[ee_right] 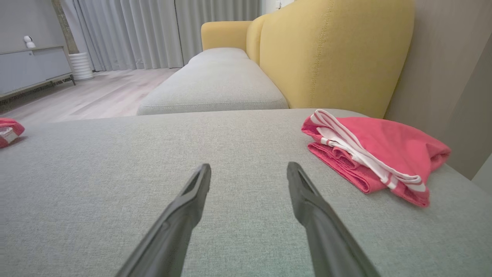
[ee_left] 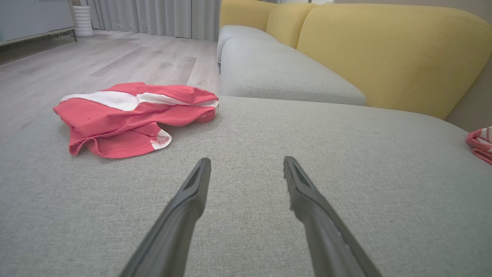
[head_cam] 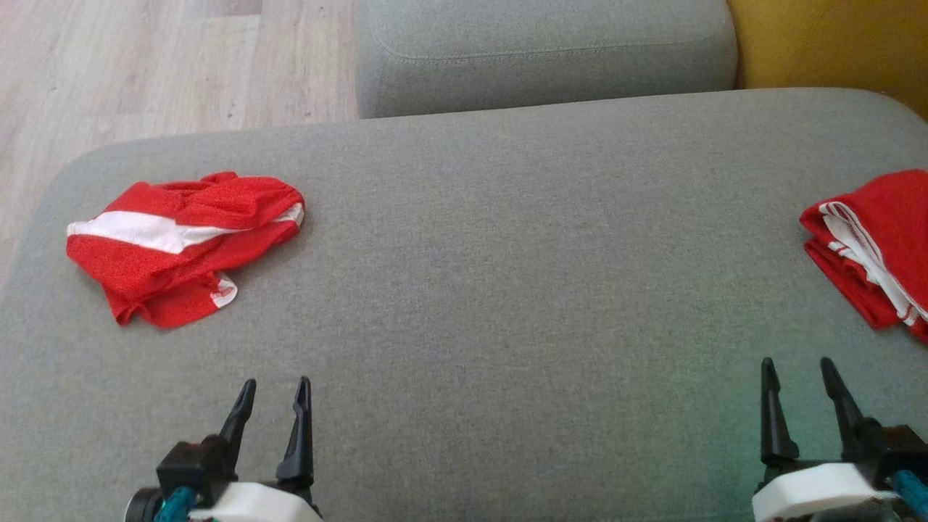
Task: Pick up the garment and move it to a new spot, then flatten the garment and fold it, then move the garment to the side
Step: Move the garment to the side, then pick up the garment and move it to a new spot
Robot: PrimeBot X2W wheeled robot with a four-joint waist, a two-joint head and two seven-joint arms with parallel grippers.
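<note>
Step in hand: pick-up, not yet begun. Left claw (head_cam: 277, 384) and right claw (head_cam: 796, 364) stand wide and empty above the sofa seat (head_cam: 507, 275). The crumpled garment (head_cam: 181, 243) lies far left, well apart from both claws. Next move, probably: left claw reaches it and pinches a raised fold.

Soft, even daylight fills the room, bright but without glare. Nothing throws a hard shadow: the crumpled garment (head_cam: 181, 243) at the left of the head view has only a thin dark rim under its lower edge on the grey sofa seat (head_cam: 507, 254). A faint green cast tints the seat at that view's lower right. The wrist views wash the red cloth to pink, and their wide lens stretches the corners. The left claw (ee_left: 246, 161) and right claw (ee_right: 249, 167) turn soft and smeared toward the bottom edge. The curtains (ee_right: 134, 34) at the top look slightly hazy.
</note>
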